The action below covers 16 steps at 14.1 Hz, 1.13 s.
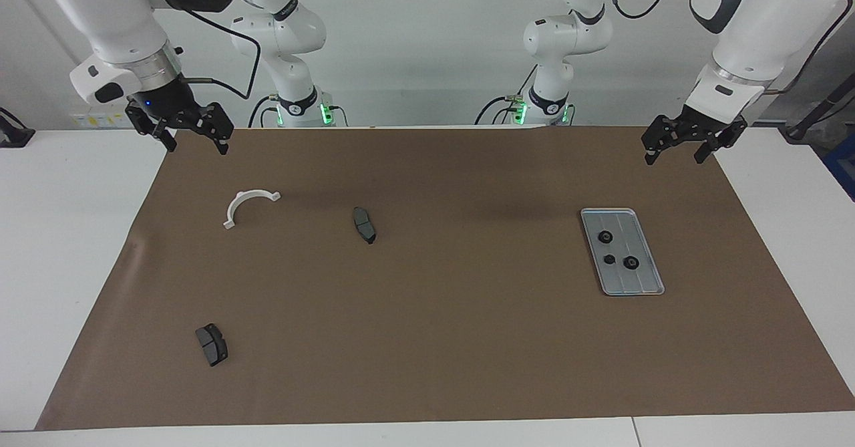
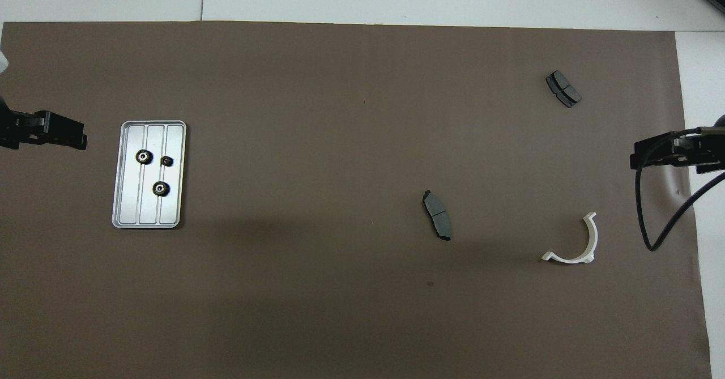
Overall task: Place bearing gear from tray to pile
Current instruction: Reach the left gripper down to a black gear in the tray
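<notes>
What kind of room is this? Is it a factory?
More likely a robot test lab than a factory: two white arms stand at a white table under a brown mat, with a few car-type parts laid out, such as a brake pad, a white bracket and small gears on a metal tray.

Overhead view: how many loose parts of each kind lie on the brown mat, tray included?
Gears on the tray: 3
Brake pads: 2
White bracket: 1
Tray: 1
Total: 7
</notes>
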Each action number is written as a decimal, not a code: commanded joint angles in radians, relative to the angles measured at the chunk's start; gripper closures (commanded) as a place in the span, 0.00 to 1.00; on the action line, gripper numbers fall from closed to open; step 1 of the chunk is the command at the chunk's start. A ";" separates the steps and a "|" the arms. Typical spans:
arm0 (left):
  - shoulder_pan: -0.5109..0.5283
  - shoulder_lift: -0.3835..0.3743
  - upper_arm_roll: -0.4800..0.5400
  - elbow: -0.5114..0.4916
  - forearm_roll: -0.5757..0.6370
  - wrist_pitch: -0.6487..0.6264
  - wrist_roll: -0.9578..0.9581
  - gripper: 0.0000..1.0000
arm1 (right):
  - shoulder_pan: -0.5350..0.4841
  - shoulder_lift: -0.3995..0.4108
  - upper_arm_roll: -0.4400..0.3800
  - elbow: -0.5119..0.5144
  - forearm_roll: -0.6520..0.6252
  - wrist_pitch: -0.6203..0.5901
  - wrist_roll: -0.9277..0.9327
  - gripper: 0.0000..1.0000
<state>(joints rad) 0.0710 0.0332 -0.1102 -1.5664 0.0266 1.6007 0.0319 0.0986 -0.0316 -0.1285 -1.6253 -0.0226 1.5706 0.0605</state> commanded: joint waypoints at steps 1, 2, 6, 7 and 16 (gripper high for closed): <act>-0.005 -0.056 0.007 -0.081 -0.013 0.024 0.014 0.00 | -0.002 -0.027 0.003 -0.028 0.021 0.003 0.015 0.00; -0.005 -0.059 0.006 -0.084 -0.013 0.025 0.019 0.00 | -0.002 -0.027 0.003 -0.028 0.021 0.003 0.015 0.00; 0.003 -0.084 0.003 -0.159 -0.013 0.149 0.014 0.00 | -0.002 -0.027 0.001 -0.028 0.021 0.003 0.015 0.00; 0.004 -0.088 0.003 -0.188 -0.014 0.189 0.010 0.00 | -0.002 -0.027 0.003 -0.028 0.021 0.003 0.015 0.00; 0.012 0.157 0.006 -0.250 -0.073 0.498 0.010 0.00 | -0.002 -0.027 0.003 -0.028 0.021 0.003 0.015 0.00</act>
<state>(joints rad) 0.0737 0.1443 -0.1064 -1.8151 -0.0287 2.0429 0.0340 0.0986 -0.0316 -0.1285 -1.6253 -0.0226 1.5706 0.0605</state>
